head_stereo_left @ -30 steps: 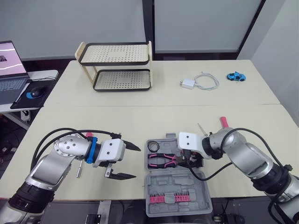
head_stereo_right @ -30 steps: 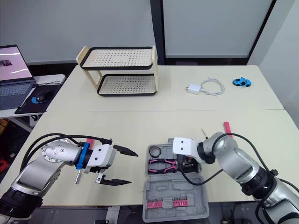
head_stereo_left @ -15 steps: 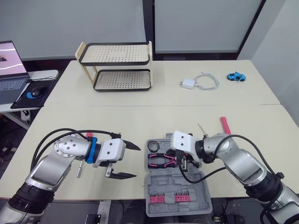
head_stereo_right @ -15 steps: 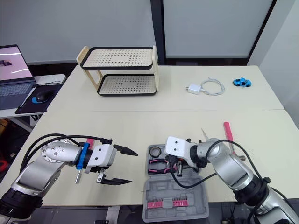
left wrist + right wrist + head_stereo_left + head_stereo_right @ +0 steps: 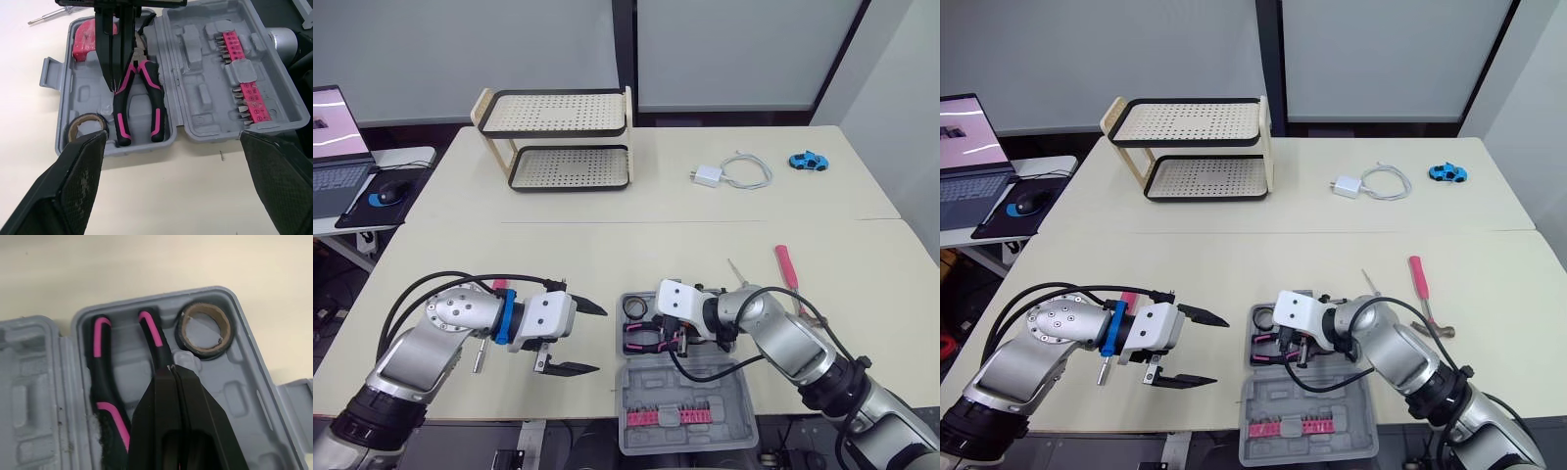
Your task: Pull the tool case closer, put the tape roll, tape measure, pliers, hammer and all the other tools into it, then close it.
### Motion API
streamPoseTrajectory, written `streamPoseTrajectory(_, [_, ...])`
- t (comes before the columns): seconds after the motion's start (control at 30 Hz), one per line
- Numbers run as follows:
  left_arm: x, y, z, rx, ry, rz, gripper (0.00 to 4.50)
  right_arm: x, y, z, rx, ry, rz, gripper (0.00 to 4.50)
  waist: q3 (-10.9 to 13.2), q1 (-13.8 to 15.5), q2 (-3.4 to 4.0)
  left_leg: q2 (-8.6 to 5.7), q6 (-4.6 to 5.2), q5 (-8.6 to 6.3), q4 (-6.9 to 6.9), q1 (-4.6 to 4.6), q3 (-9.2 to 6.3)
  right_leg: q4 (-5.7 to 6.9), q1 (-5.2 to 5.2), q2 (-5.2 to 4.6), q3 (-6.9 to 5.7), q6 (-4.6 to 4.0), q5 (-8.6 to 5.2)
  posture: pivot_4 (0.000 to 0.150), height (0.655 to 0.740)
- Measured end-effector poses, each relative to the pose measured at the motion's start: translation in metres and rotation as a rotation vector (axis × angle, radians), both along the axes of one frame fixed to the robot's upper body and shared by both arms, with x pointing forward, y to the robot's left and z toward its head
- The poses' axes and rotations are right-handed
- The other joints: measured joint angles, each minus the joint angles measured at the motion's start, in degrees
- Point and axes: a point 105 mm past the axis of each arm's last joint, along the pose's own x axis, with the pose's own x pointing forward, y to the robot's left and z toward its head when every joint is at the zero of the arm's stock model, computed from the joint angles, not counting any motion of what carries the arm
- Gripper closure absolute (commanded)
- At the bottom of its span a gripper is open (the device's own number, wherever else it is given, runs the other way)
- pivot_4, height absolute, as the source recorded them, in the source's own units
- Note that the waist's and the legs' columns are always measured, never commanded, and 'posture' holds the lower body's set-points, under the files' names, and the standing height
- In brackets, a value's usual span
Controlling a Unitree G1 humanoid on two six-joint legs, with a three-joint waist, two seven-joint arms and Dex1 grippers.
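Your R gripper (image 5: 171, 369) is pinched shut, tips over pliers (image 5: 139, 93) in open tool case (image 5: 205, 117). L gripper (image 5: 601, 340) is spread wide beside it.

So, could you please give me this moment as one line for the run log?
case open | tape roll, pliers inside | hammer on table | right gripper shut over pliers | left gripper open beside case

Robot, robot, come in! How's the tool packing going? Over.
Left hand open, beside the tool case. Right hand shut, over the pliers in the case. Tape roll in; hammer out on the table.
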Motion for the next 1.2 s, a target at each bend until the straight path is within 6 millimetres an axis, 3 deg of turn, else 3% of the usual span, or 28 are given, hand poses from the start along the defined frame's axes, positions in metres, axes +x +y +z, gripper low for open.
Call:
streamPoseTrajectory(0.17, [-0.001,0.0,-0.001,-0.001,0.004,0.006,0.0,0.001,-0.003,-0.01,-0.016,0.008,-0.002,4.47,-0.04,-0.01,0.0,0.0,0.0,0.0,0.0,0.02,0.0,0.0,0.01,0.0,0.0,0.0,0.0,0.15,0.74])
streamPoseTrajectory(0.5, [-0.003,0.003,-0.006,-0.003,0.012,0.028,0.0,0.001,-0.005,-0.009,0.011,-0.027,0.014,4.47,-0.07,0.0,0.02,0.01,0.01,0.0,0.0,0.03,0.0,0.0,0.02,0.0,0.0,0.0,0.0,0.15,0.74])
streamPoseTrajectory(0.67, [-0.001,0.013,-0.007,-0.022,0.019,0.103,0.0,-0.007,-0.02,0.026,0.106,-0.076,0.034,4.47,-0.06,0.05,0.03,0.01,0.02,-0.01,0.0,0.0,-0.01,-0.02,0.03,-0.02,0.0,0.0,0.0,0.15,0.74])
streamPoseTrajectory(0.83, [-0.003,0.028,-0.014,-0.054,0.064,0.231,0.0,-0.025,-0.071,0.058,0.115,-0.117,0.021,4.47,-0.05,0.32,0.01,0.02,0.03,-0.02,-0.02,0.0,-0.02,-0.1,0.11,-0.03,-0.04,0.0,0.0,0.15,0.74])
streamPoseTrajectory(1.0, [-0.019,0.031,-0.029,-0.063,0.141,0.244,1.16,-0.061,-0.116,0.044,0.044,0.002,-0.006,4.5,-0.05,0.36,0.02,0.03,0.04,-0.02,-0.01,0.09,0.03,-0.11,0.28,-0.03,-0.02,0.0,-0.01,0.15,0.74])
streamPoseTrajectory(1.2, [-0.028,0.024,-0.056,-0.044,0.165,0.234,3.18,-0.072,-0.151,0.023,-0.04,0.022,-0.105,4.5,-0.06,0.29,0.03,0.04,0.04,-0.02,-0.02,0.31,0.08,-0.15,0.53,-0.03,0.0,-0.04,-0.04,0.15,0.74])
